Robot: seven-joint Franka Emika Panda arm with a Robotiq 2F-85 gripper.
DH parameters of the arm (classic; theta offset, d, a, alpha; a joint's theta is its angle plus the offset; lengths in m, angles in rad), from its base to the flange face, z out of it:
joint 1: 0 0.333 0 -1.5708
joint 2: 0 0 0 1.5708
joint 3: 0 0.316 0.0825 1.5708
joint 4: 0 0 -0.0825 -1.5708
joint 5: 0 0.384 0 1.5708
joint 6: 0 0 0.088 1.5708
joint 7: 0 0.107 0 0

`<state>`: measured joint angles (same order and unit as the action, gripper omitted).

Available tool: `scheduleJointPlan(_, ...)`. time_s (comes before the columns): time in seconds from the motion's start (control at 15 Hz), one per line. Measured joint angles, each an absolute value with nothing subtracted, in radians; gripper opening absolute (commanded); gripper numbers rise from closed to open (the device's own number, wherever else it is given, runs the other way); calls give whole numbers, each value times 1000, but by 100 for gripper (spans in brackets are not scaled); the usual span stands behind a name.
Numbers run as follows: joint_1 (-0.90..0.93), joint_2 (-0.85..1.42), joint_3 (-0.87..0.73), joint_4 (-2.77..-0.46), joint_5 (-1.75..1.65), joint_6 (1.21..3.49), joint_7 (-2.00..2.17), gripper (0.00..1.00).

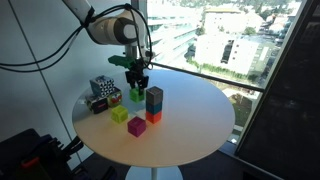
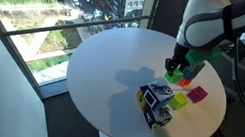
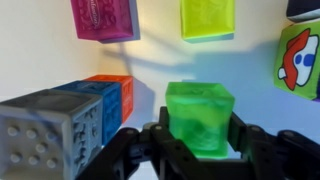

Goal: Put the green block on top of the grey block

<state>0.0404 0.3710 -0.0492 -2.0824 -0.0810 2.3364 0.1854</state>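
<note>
My gripper (image 3: 198,150) is shut on the bright green block (image 3: 200,120), one finger on each side. In an exterior view the gripper (image 1: 136,84) holds the green block (image 1: 137,96) low over the round table, just beside a short stack. The dark grey block (image 3: 45,130) tops that stack, with a blue block (image 3: 105,105) and an orange-red block (image 3: 122,90) under it. The grey block (image 1: 154,94) stands just right of the held block and reaches higher than it. The gripper (image 2: 177,70) and green block (image 2: 184,78) also show in the other exterior view, where the stack is partly hidden.
On the round white table (image 1: 190,130) lie a magenta cube (image 1: 137,125), a yellow-lime cube (image 1: 120,114) and a larger black-and-white patterned cube (image 1: 100,92). All three also show in the wrist view, at its top and right edges. A window rail runs behind the table.
</note>
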Motion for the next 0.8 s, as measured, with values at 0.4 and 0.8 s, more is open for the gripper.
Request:
scheduleJointPlan(0.4,40,315,-51,-2071,-85,2268,185,29)
scheduleJointPlan(0.8,38,254,-56,-2065,-85,2206,184,29)
